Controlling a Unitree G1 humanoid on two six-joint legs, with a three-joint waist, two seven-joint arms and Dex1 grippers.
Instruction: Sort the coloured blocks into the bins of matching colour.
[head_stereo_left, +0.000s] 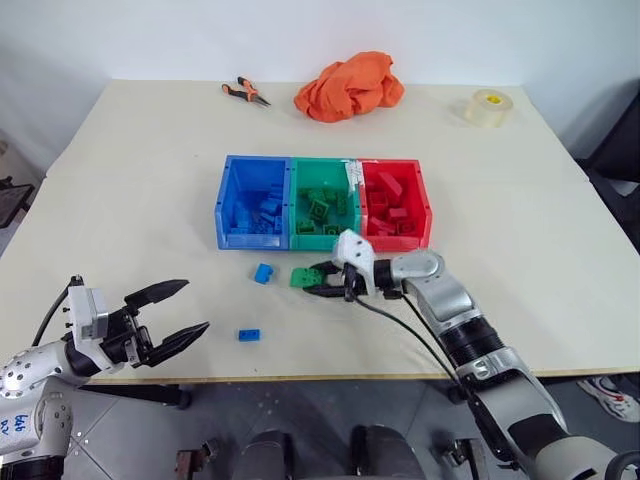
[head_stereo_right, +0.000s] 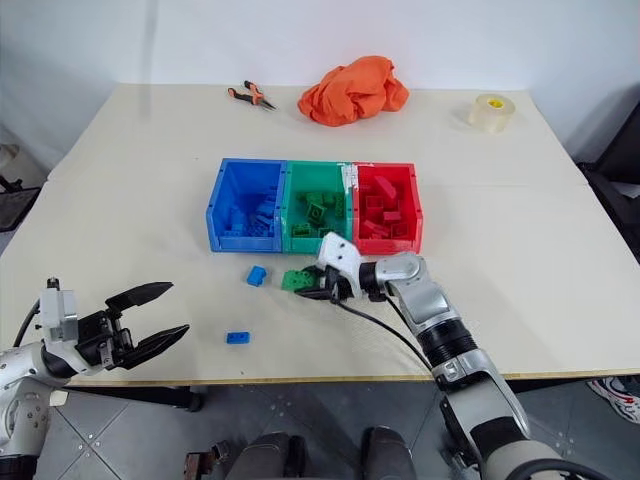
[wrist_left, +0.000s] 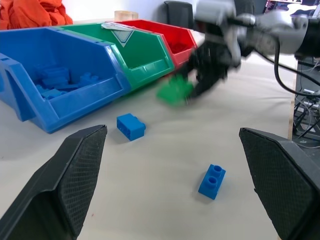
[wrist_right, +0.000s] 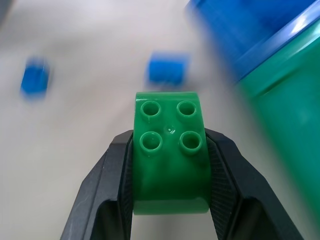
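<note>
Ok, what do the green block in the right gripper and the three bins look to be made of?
The green block, clamped in the right gripper, looks like hard moulded plastic: glossy highlights, crisp rounded stud holes. The bins also look like rigid plastic, with a smooth, slightly shiny surface, uniform colour and thin moulded walls; the exact type can't be told.

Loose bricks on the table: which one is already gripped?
The green brick, clamped in the right tool; both blue bricks lie free.
</note>
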